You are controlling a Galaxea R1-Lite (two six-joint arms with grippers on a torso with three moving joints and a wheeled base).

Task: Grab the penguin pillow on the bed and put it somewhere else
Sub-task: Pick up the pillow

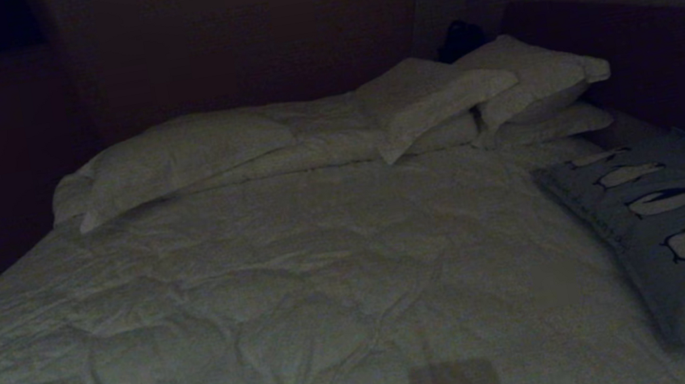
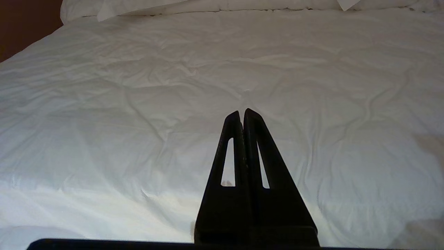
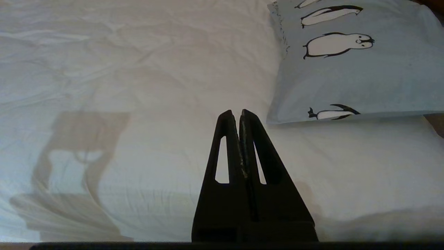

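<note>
The penguin pillow [image 1: 678, 228] lies flat along the right side of the bed [image 1: 275, 285], grey-blue with a row of black-and-white penguins. Neither arm shows in the head view. In the right wrist view the pillow [image 3: 347, 69] lies just beyond and to one side of my right gripper [image 3: 236, 113], which is shut, holds nothing and hangs over the white duvet [image 3: 138, 86], apart from the pillow. My left gripper [image 2: 241, 113] is shut too, over bare duvet [image 2: 138, 104], with nothing between its fingers.
Several plain white pillows [image 1: 425, 103] are piled at the far end of the bed, with a long one [image 1: 172, 157] at the far left. The dark headboard [image 1: 668, 37] runs along the right side. A small dark object [image 1: 461, 37] sits behind the pillows.
</note>
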